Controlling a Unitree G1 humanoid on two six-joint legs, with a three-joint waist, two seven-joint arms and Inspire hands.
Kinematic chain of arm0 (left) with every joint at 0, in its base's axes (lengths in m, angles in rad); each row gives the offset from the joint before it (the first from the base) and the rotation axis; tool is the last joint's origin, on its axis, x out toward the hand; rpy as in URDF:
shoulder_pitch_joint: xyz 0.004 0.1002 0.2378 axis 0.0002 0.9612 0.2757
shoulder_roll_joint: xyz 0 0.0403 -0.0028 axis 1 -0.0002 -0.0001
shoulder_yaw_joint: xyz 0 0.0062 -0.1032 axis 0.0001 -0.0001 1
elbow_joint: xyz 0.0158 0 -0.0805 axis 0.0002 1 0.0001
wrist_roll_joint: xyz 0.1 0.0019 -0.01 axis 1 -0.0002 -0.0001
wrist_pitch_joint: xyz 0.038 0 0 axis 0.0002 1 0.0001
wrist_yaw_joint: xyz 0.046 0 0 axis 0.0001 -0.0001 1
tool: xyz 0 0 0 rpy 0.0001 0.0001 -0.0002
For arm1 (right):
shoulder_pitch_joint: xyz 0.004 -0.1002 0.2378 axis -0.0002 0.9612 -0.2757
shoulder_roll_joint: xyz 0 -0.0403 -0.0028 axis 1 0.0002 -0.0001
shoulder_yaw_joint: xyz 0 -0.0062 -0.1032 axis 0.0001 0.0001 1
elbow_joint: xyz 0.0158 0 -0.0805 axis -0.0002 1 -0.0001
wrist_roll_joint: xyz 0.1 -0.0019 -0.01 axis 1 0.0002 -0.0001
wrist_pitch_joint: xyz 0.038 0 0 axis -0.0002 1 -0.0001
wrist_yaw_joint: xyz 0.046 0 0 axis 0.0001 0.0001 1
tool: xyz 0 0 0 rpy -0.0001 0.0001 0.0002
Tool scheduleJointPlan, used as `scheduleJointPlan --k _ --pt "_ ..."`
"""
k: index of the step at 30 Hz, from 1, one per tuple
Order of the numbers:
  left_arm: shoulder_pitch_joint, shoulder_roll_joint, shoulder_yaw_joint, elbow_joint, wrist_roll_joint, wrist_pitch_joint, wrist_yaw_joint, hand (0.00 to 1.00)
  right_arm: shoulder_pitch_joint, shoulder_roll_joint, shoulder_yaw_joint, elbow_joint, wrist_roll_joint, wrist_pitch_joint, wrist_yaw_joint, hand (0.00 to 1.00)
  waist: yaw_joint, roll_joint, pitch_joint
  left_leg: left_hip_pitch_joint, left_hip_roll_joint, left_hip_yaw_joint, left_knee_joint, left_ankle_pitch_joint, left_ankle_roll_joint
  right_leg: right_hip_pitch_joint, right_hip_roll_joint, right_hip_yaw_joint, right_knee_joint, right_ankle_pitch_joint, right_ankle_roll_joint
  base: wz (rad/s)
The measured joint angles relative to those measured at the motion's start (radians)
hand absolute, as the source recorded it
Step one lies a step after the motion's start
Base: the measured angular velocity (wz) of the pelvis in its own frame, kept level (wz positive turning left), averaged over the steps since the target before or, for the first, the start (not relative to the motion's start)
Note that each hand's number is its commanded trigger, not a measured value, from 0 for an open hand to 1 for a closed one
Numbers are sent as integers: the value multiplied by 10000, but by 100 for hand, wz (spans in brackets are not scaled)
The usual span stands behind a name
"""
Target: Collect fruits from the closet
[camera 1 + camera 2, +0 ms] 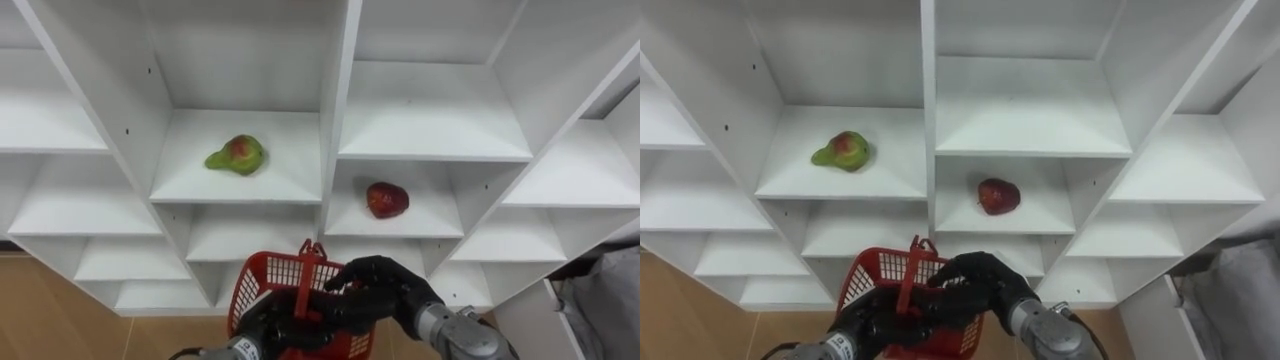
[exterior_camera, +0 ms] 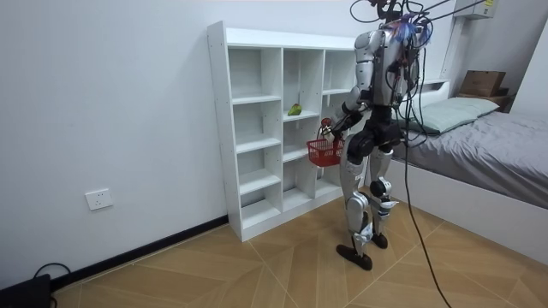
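The robot is seen standing upright on the wooden floor (image 2: 257, 274), close before the white closet (image 1: 338, 120), with a bed (image 2: 497, 145) behind it at the room view's right. A red basket (image 1: 268, 276) is held low in front of the robot's body, in front of the closet's lower compartments. The left hand (image 1: 262, 326) is seen at the basket's near side, its dark fingers curled about the lower part of the upright handle (image 1: 306, 268). The right hand (image 1: 385, 287) is laid over the basket's top just beside that handle; whether it grips anything cannot be told. Two fruits are found in the closet. A green pear (image 1: 237, 155) with a red blush lies on its side on the shelf of a middle compartment. A red apple (image 1: 386, 199) rests in the compartment to the right of the divider, on a shelf set somewhat lower. Both fruits are well apart from the hands and from the basket, in which no fruit can be seen.
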Motion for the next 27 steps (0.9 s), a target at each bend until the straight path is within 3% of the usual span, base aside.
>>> scheduleJointPlan --k 27 --pt "111 149 24 1 -16 36 0 100 -32 -17 -233 -210 5 2 -1011 0 -18 -25 -28 74 0 7 -4 0 0 58 0 0 36 6 -4 0"
